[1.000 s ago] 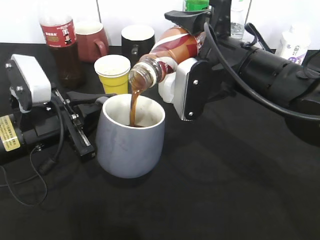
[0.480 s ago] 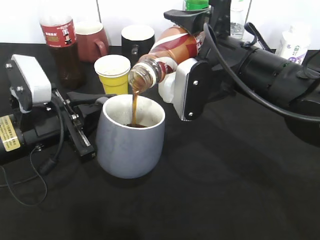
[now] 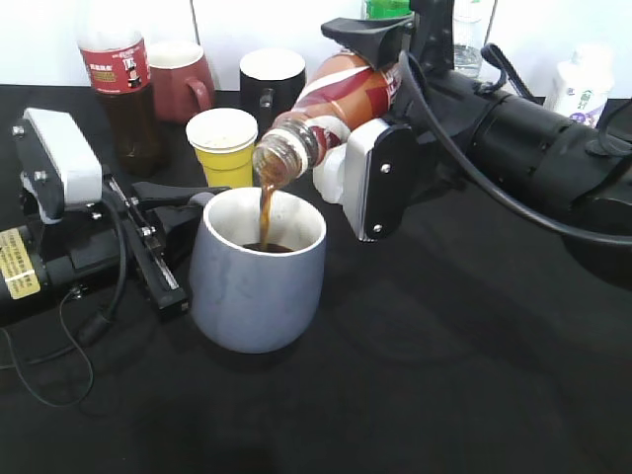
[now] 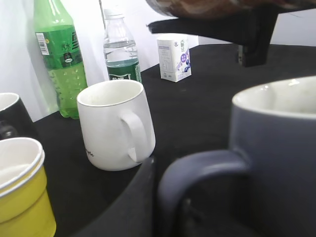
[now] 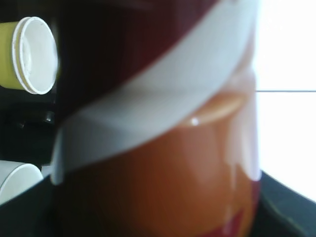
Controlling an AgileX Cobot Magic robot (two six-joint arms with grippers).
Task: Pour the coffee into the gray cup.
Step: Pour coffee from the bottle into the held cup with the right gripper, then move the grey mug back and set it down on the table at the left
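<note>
Coffee (image 3: 265,212): one stream into gray cup (image 3: 257,286). Right hand (image 3: 367,109) clamps bottle (image 3: 331,104); left hand (image 3: 183,212) grips handle.

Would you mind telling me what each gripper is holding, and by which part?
The right gripper holds the coffee bottle around its wrapped body. The left gripper holds the gray cup by its handle.

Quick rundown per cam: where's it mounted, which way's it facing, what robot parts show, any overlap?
Exterior: in front, chest height, slanting down at table; both arms show, coffee bottle pouring into gray cup.
Left wrist: on left arm, low, facing the cup's handle and white mug; one jaw shows.
Right wrist: on right arm, pressed against the bottle's wrap; no robot parts clear.
Shared: yellow paper cup in all three.
</note>
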